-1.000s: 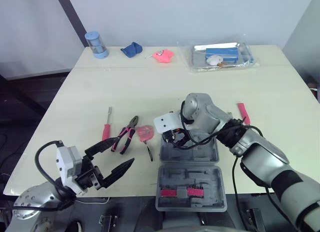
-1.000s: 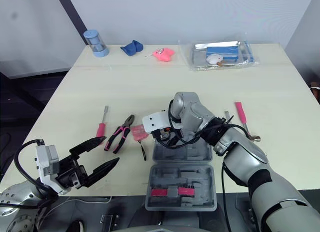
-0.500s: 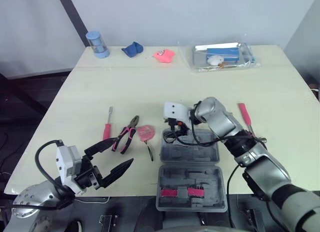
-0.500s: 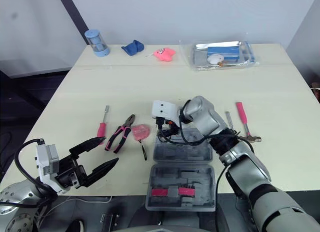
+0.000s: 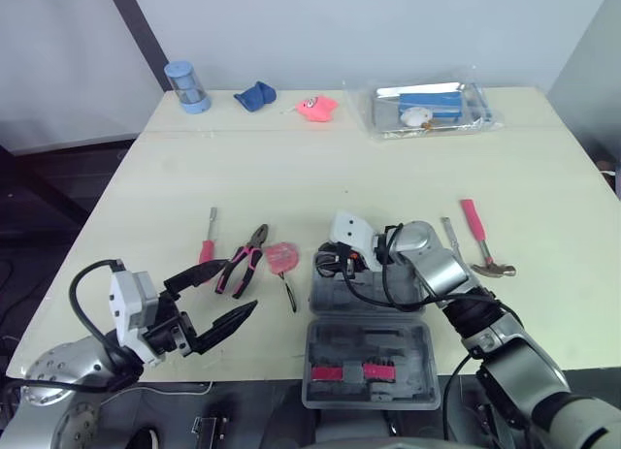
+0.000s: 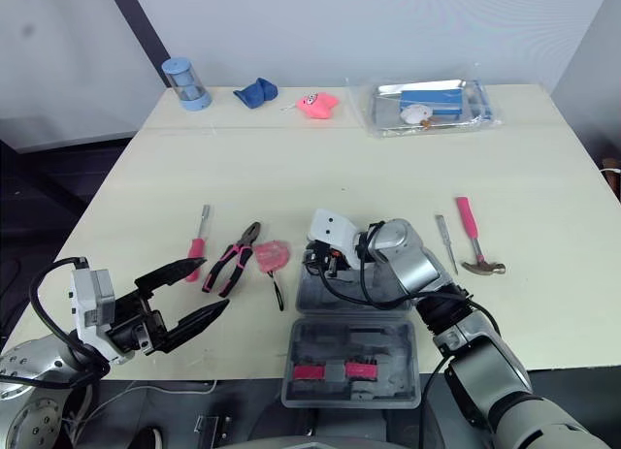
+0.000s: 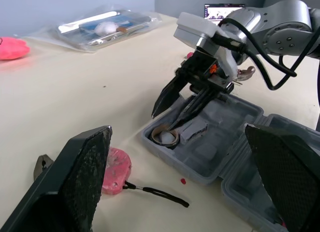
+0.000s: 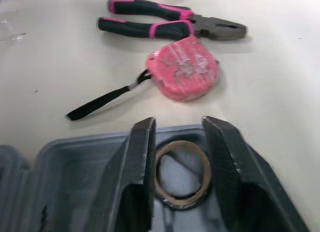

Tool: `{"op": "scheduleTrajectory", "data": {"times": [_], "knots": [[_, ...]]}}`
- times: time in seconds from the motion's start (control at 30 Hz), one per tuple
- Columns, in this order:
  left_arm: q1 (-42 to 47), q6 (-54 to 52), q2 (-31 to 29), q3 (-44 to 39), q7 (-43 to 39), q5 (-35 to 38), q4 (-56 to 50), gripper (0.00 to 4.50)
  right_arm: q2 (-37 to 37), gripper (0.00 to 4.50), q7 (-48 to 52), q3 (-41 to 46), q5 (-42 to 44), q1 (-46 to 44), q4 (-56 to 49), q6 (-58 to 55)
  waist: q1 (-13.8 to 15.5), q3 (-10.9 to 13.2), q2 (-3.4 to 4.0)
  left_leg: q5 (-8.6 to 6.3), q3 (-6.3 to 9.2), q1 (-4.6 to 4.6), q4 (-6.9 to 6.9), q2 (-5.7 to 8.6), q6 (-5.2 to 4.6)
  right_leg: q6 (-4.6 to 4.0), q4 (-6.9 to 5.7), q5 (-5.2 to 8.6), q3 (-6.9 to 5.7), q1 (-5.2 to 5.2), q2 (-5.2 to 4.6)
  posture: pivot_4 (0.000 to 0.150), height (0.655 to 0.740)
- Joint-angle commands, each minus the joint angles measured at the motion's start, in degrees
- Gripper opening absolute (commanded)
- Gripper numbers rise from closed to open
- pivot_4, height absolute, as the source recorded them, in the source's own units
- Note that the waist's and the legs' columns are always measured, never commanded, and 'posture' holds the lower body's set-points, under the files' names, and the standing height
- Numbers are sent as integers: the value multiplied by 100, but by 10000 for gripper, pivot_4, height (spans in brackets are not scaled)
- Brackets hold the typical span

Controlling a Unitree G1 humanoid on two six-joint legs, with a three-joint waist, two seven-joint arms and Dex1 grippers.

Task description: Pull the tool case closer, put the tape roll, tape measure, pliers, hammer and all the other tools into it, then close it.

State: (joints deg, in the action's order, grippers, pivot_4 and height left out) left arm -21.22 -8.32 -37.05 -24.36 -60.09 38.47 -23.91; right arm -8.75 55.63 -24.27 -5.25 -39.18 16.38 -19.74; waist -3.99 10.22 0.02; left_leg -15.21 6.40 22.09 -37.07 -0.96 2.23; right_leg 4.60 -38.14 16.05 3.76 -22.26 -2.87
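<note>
The grey tool case (image 5: 332,296) lies open near the table's front edge, its bit-holder half (image 5: 369,364) nearest me. My right gripper (image 5: 330,263) hangs over the case's far left corner. Its fingers (image 8: 142,157) stand narrowly apart just above the brown tape roll (image 8: 181,198), which lies flat inside that corner. Left of the case lie the pink tape measure (image 5: 282,257), the pliers (image 5: 245,259) and a pink-handled screwdriver (image 5: 208,243). The hammer (image 5: 480,238) and a thin screwdriver (image 5: 452,240) lie right of the case. My left gripper (image 5: 241,286) is wide open and holds nothing, well above the front left edge.
Along the far edge stand a blue cylinder (image 5: 187,86), a blue cloth (image 5: 256,95), a pink toy (image 5: 316,107) and a clear bag with a tray (image 5: 432,108). Bare tabletop lies between these and the tools.
My right gripper's fingers have narrowed from wide open, and the right arm has drawn back toward my right, its wrist staying over the case's far left corner. The left gripper has barely moved.
</note>
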Motion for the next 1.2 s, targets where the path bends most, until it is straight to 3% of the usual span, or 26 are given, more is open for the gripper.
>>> {"op": "scheduleTrajectory", "data": {"times": [0.03, 0.53, 0.7, 1.0, 1.2], "knots": [[13, -19, -89, -152, -66, 104, 16, 45000, 74, 16965, -111, 41, 88, -55, 4, 100, 3, 0, 0, 0, 0, 0, 0, 0, 0, 0, 0, 0, 0, 0, 0, 1500, 7400], [119, -111, -165, -175, -106, 101, 40, 45000, 76, 16965, -272, -120, -69, -68, 1010, 64, -7, -1, -1, 0, -2, -5, 0, 0, 0, 0, -3, 0, 2, 2, 0, 1500, 7400], [123, -129, -171, -193, -108, 104, 44, 45000, 89, 16965, -256, -57, 20, -19, 888, 141, -6, -2, -2, 0, -2, -11, 0, 0, 0, 0, -6, 0, 4, 6, 2, 1500, 7400], [95, -145, -38, -351, 44, 216, 87, 45000, -360, 16965, -50, 475, 639, 390, -742, 344, 14, -1, -2, 0, -1, -2, 0, 0, 0, 0, -3, 0, 3, 2, 0, 1500, 7400], [130, -167, 80, -545, 208, 336, 323, 45000, -829, 16965, -350, 1259, 1211, 1271, -2107, 79, 53, -1, -4, 0, 1, -1, -1, 0, -1, 0, 0, 0, 2, 4, 0, 1500, 7400]]}}
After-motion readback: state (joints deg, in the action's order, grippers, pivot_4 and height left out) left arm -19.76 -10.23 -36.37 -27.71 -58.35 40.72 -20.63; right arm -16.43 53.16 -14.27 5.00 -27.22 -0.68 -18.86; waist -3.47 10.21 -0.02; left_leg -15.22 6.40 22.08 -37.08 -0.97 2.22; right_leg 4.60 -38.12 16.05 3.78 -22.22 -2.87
